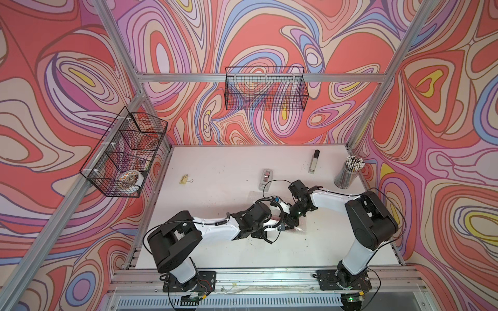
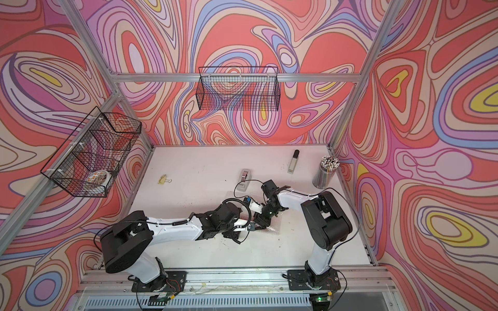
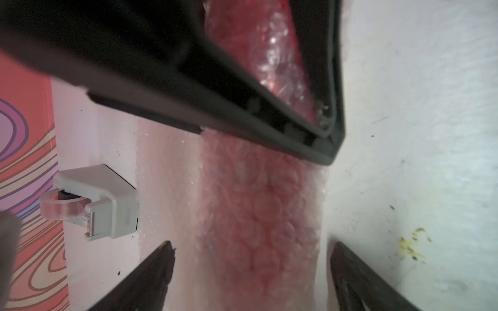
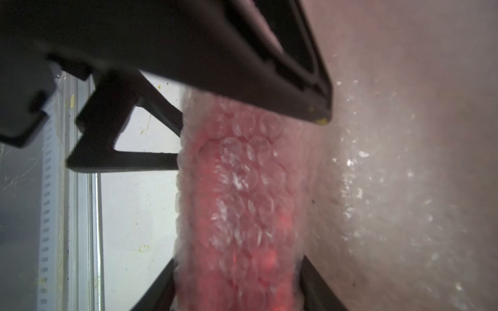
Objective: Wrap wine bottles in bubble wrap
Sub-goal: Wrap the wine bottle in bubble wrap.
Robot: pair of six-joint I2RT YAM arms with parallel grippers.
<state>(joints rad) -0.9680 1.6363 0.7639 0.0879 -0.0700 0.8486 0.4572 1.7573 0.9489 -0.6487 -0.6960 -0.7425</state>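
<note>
One wine bottle [image 4: 237,188] lies on the table rolled in bubble wrap [image 4: 377,175], its pink liquid showing through the bubbles. A loose part of the sheet spreads flat beside the roll and shows in a top view as bubble wrap [image 1: 254,198]. My right gripper [image 4: 238,261] is shut on the wrapped bottle, a finger pressing each side of the roll. My left gripper [image 3: 250,246] straddles the same roll [image 3: 258,215] further along, open, with a gap at each finger. In both top views the two wrists meet mid-table and hide the bottle.
A grey tape dispenser [image 1: 266,179] stands just behind the wrap. A silver-and-black bar [image 1: 314,161] and a cup of pencils [image 1: 349,172] are at the back right, and a binder clip [image 1: 186,179] at the left. Wire baskets [image 1: 265,88] [image 1: 124,153] hang on the frame.
</note>
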